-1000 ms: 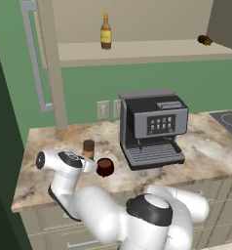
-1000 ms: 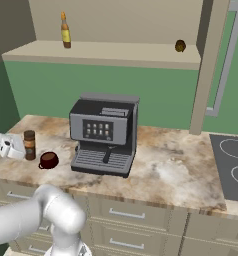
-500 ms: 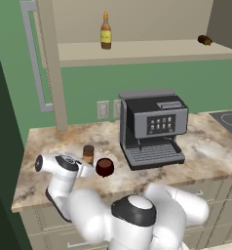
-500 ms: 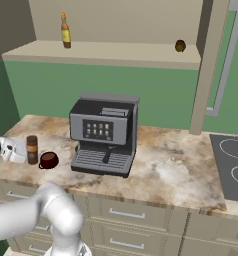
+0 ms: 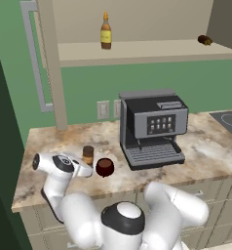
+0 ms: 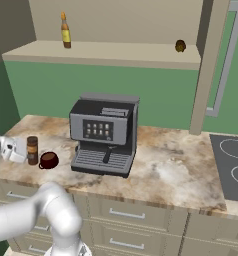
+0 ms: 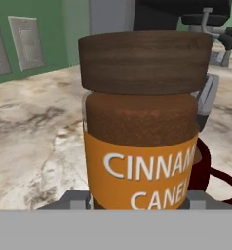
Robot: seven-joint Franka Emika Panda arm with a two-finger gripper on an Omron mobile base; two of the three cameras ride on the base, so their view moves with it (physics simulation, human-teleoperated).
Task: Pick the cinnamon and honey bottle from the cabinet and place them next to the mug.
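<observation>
The cinnamon (image 7: 142, 122) is a straight glass jar packed with brown powder, topped by a wide wood-grained brown cap and wrapped in an orange band with white lettering. It stands upright on the mottled beige stone surface (image 5: 64, 141), just beside the mug (image 5: 105, 167), a squat round dark red-brown cup with a loop handle. From the base cameras the jar (image 5: 88, 155) sits left of the mug (image 6: 48, 160), both to the left of the boxy black-and-silver espresso machine (image 5: 152, 127). The tool (image 5: 87, 169) sits right at the jar, its finger tips on either side of the base; whether it grips or has let go, I cannot tell. The honey bottle (image 5: 106, 31), slim and amber with a narrow neck and yellow label, stands upright on the flat beige shelf board of the cabinet (image 5: 137, 51).
</observation>
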